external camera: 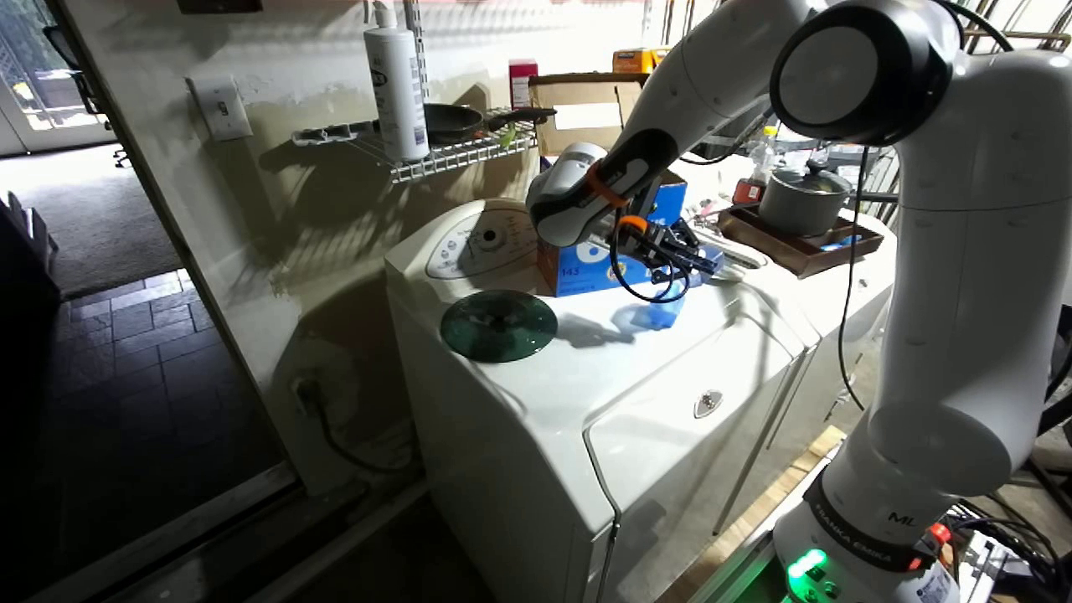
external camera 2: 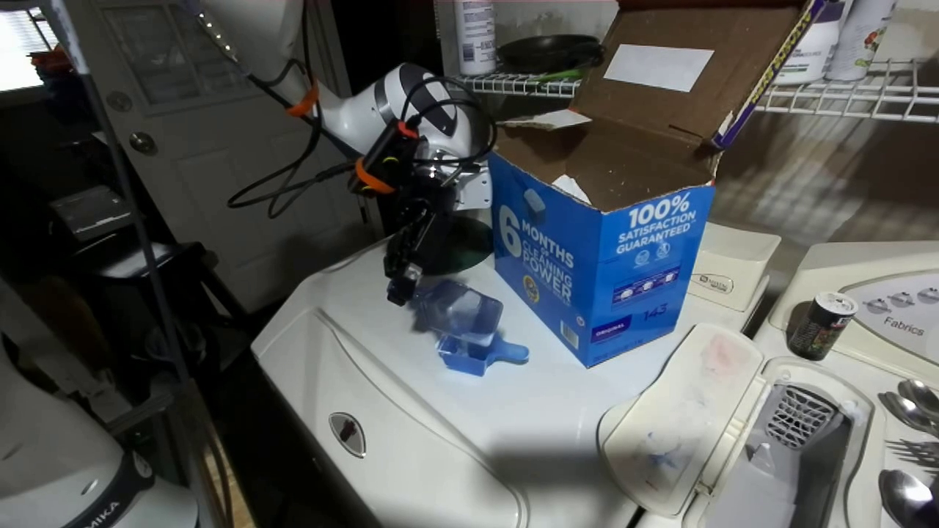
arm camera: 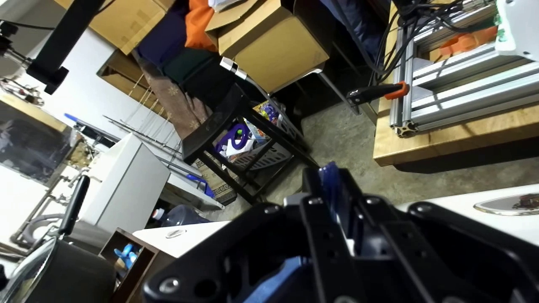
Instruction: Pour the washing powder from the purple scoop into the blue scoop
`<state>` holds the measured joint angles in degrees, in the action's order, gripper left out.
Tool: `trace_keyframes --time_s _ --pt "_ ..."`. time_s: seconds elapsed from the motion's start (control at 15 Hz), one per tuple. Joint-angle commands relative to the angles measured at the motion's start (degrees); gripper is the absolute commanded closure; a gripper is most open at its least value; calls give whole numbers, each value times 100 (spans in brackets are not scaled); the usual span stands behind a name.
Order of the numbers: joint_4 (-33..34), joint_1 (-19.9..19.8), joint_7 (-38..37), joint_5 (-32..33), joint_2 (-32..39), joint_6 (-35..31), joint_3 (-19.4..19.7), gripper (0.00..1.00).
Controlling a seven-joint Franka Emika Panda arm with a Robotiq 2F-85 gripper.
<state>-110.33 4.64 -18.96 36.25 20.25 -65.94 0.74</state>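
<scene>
Tool [arm camera: 330,181] pinches the purple scoop [external camera 2: 458,312] and holds it tipped just above the blue scoop [external camera 2: 462,359], which sits on the white washer [external camera 2: 565,407].

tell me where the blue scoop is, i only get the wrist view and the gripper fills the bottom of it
Observer: The blue scoop sits on the washer, lower than the held purple scoop. The two overlap in an exterior view, so I can't tell whether they touch.
Operator: ok, which way is it pointing
Observer: Its handle points toward the big blue box, stopping short of it.
</scene>
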Motion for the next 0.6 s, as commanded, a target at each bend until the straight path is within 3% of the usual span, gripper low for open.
trace_keyframes --time_s 0.0,0.53 --pt "243 56 12 221 206 251 -53 97" --pt "292 118 -16 330 315 326 -123 97"
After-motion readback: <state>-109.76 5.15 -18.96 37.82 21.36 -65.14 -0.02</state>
